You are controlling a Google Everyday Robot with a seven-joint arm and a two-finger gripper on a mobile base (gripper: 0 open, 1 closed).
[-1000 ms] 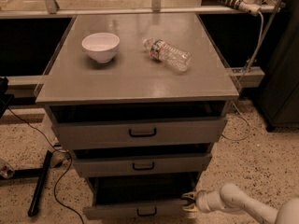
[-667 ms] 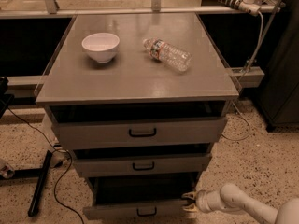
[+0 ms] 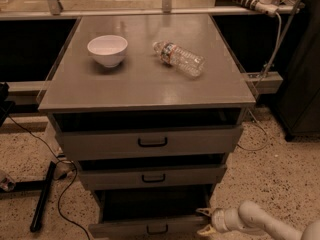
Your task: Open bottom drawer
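Observation:
The bottom drawer is the narrowest grey front at the foot of the cabinet, with a small black bar handle. It stands pulled out, showing a dark gap above its front. My gripper is at the drawer's right end, at the lower right of the view. Its two pale fingers are spread apart, one above and one below. The white arm runs off to the lower right corner.
Above are the mid-sized drawer and the widest top drawer, both slightly out. On the cabinet top are a white bowl and a lying plastic bottle. Black cables and a bar lie on the floor at left.

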